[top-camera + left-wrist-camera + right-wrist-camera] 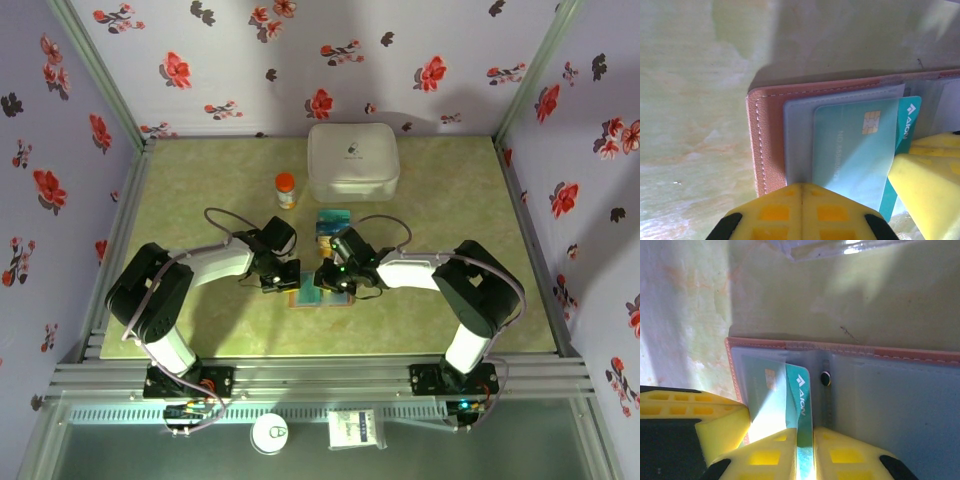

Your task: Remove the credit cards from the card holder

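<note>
While the left gripper (802, 200) sits closed, tips down at the left side of the open card holder (767, 145), the right gripper (805, 441) pinches the teal card (799, 390), which is partly slid from its pocket. The holder lies mid-tabletop (200, 180) between both grippers. 3 loose cards (333, 216) lie out at its 12 o'clock. The light-blue card (850, 150) sits fully pocketed. Judged roughly halfway: 2 visible cards left to pull.
</note>
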You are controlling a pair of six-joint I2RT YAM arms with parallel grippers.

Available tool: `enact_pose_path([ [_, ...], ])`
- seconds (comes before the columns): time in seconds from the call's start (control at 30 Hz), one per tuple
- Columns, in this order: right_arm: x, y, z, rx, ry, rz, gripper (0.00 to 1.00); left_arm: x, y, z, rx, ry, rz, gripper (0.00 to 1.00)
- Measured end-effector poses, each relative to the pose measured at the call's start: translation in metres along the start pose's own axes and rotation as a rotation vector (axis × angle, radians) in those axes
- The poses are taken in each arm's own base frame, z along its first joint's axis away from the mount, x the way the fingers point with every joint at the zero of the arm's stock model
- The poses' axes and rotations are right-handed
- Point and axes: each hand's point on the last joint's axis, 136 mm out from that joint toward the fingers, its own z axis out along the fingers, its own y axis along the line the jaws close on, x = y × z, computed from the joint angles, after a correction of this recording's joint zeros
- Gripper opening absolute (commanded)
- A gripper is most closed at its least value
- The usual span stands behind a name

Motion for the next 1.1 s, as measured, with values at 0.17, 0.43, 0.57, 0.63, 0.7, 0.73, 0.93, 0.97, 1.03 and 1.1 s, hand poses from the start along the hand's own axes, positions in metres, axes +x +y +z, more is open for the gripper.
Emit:
enact_pose_path([
  [0.17,-0.001,-0.001,-0.001,-0.001,-0.003,0.001,0.11,0.0,0.0,0.0,0.0,0.0,0.0,0.0],
  [0.43,-0.004,-0.005,-0.013,0.011,-0.02,0.012,0.1,0.0,0.0,0.0,0.0,0.0,0.0,0.0],
  [0.57,-0.004,-0.009,-0.017,0.022,-0.021,0.017,0.11,0.0,0.0,0.0,0.0,0.0,0.0,0.0],
  [0.63,-0.004,-0.008,-0.018,0.019,-0.021,0.016,0.13,0.0,0.0,0.0,0.0,0.0,0.0,0.0],
  [0.7,-0.003,-0.007,-0.017,0.013,-0.016,0.016,0.14,0.0,0.0,0.0,0.0,0.0,0.0,0.0],
  [0.73,-0.002,-0.007,-0.017,0.011,-0.014,0.015,0.15,0.0,0.0,-0.001,-0.001,0.0,0.0,0.0],
  [0.93,-0.002,-0.001,-0.017,-0.018,-0.008,0.007,0.18,0.003,0.001,-0.006,-0.007,0.007,-0.003,0.01],
  [0.97,-0.001,0.0,-0.017,-0.021,-0.006,0.006,0.19,0.003,0.0,-0.007,-0.006,0.006,-0.003,0.0],
  [1.03,0.0,0.002,-0.016,-0.026,-0.002,0.0,0.2,0.003,-0.001,-0.009,-0.001,0.001,0.0,0.0],
  [1.1,0.002,0.003,-0.015,-0.028,0.002,-0.004,0.21,0.003,-0.002,-0.01,0.003,0.001,0.0,0.0],
])
